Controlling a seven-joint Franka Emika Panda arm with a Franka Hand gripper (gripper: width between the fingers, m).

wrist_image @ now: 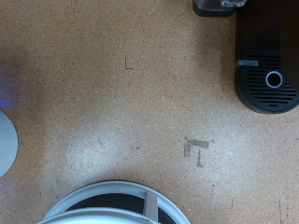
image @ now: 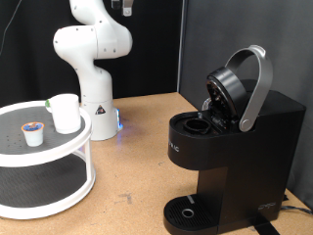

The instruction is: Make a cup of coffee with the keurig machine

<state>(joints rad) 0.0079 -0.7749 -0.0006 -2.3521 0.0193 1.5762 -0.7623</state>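
The keurig machine (image: 230,147) is a black box at the exterior view's right, with its silver-handled lid (image: 245,83) raised and the pod chamber open. It also shows from above in the wrist view (wrist_image: 266,65), along with its round drip tray (wrist_image: 273,79). The white cup (image: 66,113) stands on the top shelf of a white round stand (image: 73,147) at the exterior view's left, beside a small white pod with a blue-and-orange top (image: 34,133). My gripper (wrist_image: 221,6) hangs high over the table, far from both, and only a dark tip of it shows.
The white arm base (image: 93,69) stands at the back, with a blue light at its foot. The rim of the stand (wrist_image: 112,189) shows in the wrist view. The brown particle-board table (image: 137,166) lies between the stand and the machine.
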